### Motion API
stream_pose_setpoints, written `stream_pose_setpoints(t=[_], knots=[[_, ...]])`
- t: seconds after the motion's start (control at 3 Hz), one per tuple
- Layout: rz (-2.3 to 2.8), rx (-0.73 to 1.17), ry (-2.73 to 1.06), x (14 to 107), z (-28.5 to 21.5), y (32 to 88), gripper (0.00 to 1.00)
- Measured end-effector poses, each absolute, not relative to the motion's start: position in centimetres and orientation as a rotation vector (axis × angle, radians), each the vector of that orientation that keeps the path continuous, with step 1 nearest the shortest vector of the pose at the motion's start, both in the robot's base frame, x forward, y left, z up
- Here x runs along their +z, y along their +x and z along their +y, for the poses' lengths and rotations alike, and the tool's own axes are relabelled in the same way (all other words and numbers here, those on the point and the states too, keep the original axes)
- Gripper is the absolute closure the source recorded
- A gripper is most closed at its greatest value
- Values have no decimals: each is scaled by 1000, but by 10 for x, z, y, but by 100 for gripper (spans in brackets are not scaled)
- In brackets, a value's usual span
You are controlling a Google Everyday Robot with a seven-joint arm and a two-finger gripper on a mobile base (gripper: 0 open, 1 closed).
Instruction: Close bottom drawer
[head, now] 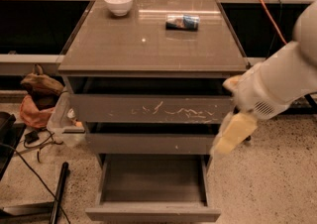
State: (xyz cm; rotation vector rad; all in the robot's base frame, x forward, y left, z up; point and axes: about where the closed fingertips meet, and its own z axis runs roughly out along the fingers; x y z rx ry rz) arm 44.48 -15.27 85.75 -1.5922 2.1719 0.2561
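Camera view is showing the gripper [233, 134] hanging below the front-right corner of the worktop [148, 44], fully open. Down and to its left, the bottom drawer [152, 212] is sitting pulled out, front panel running left-right, needing a push straight back.

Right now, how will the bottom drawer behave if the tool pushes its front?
Bottom drawer looks empty and pulled out: probably light, sliding in easily. Flat handleless front: an off-centre push may skew it. The tool hangs right of the cabinet, beside the middle drawer.
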Motion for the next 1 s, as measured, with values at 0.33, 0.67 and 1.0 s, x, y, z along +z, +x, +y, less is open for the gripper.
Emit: stream_pose_setpoints(t=[0.33,0.67,1.0], knots=[[2201,446,-1546,758,-116,451,0],[2183,417,-1501,750,-114,465,0],[2184,420,-1504,750,-114,464,0]])
